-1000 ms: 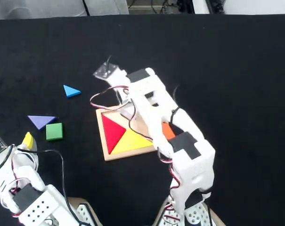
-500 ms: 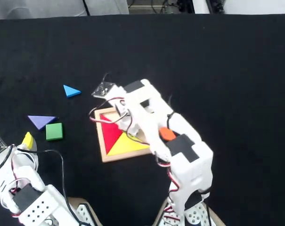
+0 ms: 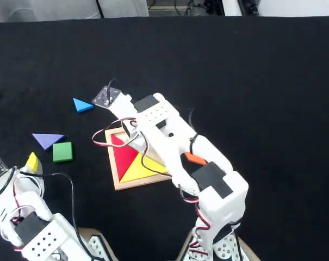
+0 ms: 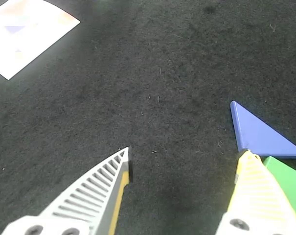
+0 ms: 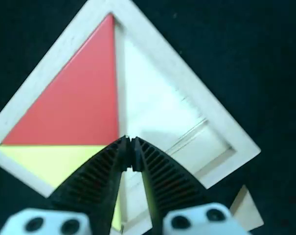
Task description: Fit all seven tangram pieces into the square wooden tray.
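Note:
The square wooden tray (image 3: 113, 174) lies mid-table and holds a red triangle (image 3: 122, 154) and a yellow triangle (image 3: 138, 170). The right arm (image 3: 169, 136) reaches over it. In the right wrist view my right gripper (image 5: 129, 143) is shut with nothing in it, its tips over the tray's (image 5: 184, 83) middle, where the red triangle (image 5: 74, 107) meets the yellow triangle (image 5: 45, 164). My left gripper (image 4: 186, 155) stands open low over the cloth, one finger next to the purple triangle (image 4: 258, 137) and green square (image 4: 287, 178).
To the tray's left lie a blue triangle (image 3: 82, 105), the purple triangle (image 3: 47, 140) and the green square (image 3: 62, 151). A pale triangular piece (image 5: 248, 208) lies just outside a tray corner. A white sheet (image 4: 25, 24) lies farther off on the black cloth.
The right arm has swung to the left over the tray with its gripper shut, and the tray has slid left and turned a little. The left arm has stayed still.

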{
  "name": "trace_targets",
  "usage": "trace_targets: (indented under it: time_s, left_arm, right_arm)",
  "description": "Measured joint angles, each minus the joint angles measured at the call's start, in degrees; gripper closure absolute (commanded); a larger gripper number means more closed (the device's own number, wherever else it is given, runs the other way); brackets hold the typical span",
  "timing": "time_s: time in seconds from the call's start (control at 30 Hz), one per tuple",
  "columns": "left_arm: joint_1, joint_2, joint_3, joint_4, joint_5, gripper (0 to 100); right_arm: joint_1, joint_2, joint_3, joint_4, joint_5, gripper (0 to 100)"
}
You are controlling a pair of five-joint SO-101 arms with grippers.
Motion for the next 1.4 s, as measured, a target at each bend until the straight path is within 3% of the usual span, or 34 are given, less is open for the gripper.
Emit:
trace_targets:
  time_s: [0.4, 0.83, 0.9, 1.07, 1.23, 1.4]
  left_arm:
    - [0.00, 0.00, 0.00, 0.00, 0.00, 66]
    - [0.00, 0.00, 0.00, 0.00, 0.00, 66]
    - [0.00, 0.00, 0.00, 0.00, 0.00, 66]
    - [0.00, 0.00, 0.00, 0.00, 0.00, 66]
    - [0.09, 0.00, 0.00, 0.00, 0.00, 66]
    - [2.11, 0.00, 0.09, -0.53, -0.35, 66]
  right_arm:
    - [-3.60, 2.46, -1.67, 0.44, 0.09, 98.8]
    - [-0.79, 12.13, -17.14, 1.32, 0.09, 98.2]
    - [0.53, 12.48, -19.25, 2.46, 0.62, 93.0]
    - [2.20, 12.48, -23.12, 8.53, 12.31, 71.4]
    - [2.73, 12.48, -23.56, 9.58, 25.93, 74.7]
    - [2.64, 12.48, -23.56, 8.97, 32.26, 75.0]
